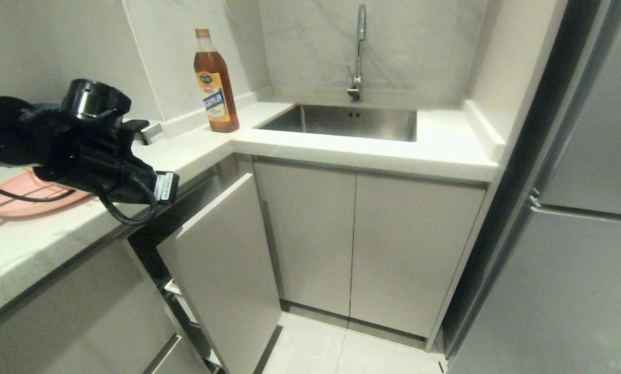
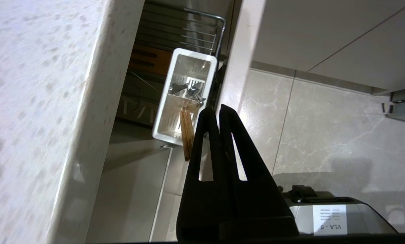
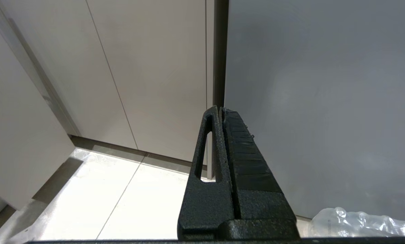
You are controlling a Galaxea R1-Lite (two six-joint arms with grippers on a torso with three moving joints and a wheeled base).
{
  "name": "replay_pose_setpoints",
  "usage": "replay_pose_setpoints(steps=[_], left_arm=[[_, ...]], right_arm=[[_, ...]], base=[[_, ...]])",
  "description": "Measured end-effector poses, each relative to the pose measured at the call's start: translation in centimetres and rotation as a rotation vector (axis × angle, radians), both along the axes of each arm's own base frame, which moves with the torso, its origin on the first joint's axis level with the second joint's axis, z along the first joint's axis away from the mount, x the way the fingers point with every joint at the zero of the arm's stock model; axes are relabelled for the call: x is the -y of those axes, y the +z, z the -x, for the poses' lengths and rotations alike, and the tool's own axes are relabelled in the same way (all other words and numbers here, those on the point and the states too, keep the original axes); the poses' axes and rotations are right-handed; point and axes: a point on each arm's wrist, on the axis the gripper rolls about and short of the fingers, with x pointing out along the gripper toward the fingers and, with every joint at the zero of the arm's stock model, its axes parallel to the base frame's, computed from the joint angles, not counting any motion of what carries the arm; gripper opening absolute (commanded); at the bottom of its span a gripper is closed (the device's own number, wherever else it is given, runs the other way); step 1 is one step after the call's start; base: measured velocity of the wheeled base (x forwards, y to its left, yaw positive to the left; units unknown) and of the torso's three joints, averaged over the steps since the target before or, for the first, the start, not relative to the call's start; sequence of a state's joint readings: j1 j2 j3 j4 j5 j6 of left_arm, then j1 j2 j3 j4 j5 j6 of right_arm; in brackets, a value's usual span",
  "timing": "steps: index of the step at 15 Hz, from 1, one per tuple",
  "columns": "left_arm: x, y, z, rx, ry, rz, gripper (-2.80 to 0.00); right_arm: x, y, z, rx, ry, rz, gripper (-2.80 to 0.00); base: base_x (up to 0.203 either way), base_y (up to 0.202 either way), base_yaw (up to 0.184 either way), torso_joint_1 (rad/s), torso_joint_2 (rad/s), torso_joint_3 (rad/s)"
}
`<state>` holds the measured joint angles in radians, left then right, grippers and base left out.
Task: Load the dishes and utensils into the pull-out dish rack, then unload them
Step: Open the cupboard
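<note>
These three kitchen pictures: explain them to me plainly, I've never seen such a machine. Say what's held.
It is a two-armed robot. One picture looks from its head at a counter with a sink, an oil bottle and a pink plate. The others look from each wrist. The left pincer, shut and empty, hangs over the pulled-out dish rack, whose white caddy holds chopsticks and metal cutlery. The right pincer, shut and empty, is held nearly level, facing the cabinet doors and fridge.

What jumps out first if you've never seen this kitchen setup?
The robot's black left arm looms over the counter edge above the pulled-out dish rack. A tall brown bottle stands beside the steel sink. From the wrist, chopsticks poke out of the white utensil caddy.
</note>
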<state>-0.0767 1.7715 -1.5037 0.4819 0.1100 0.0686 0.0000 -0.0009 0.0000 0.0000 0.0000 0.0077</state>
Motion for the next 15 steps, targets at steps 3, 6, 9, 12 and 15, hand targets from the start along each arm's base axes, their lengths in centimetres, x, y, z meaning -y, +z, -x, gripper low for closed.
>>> replay_pose_setpoints(steps=[3,6,9,12,15], left_arm=[[-0.1,-1.7,-2.3,-0.04,0.011,-0.003,-2.8],[-0.2,-3.3,-4.0,-0.077,0.026,0.002,-2.8],[-0.3,-4.6,-5.2,-0.103,0.042,0.01,-2.8],[-0.4,-5.5,-6.0,-0.123,0.048,0.01,-2.8],[-0.4,-6.2,-6.4,-0.137,0.06,0.021,-2.8]], right_arm=[[0.0,0.0,0.0,0.0,0.0,0.0,-2.8],[0.0,0.0,0.0,0.0,0.0,0.0,-2.8],[0.0,0.0,0.0,0.0,0.0,0.0,-2.8],[0.0,0.0,0.0,0.0,0.0,0.0,-2.8],[0.0,0.0,0.0,0.0,0.0,0.0,-2.8]], base=[[0.0,0.0,0.0,0.0,0.0,0.0],[0.0,0.0,0.0,0.0,0.0,0.0],[0.0,0.0,0.0,0.0,0.0,0.0],[0.0,0.0,0.0,0.0,0.0,0.0],[0.0,0.0,0.0,0.0,0.0,0.0]])
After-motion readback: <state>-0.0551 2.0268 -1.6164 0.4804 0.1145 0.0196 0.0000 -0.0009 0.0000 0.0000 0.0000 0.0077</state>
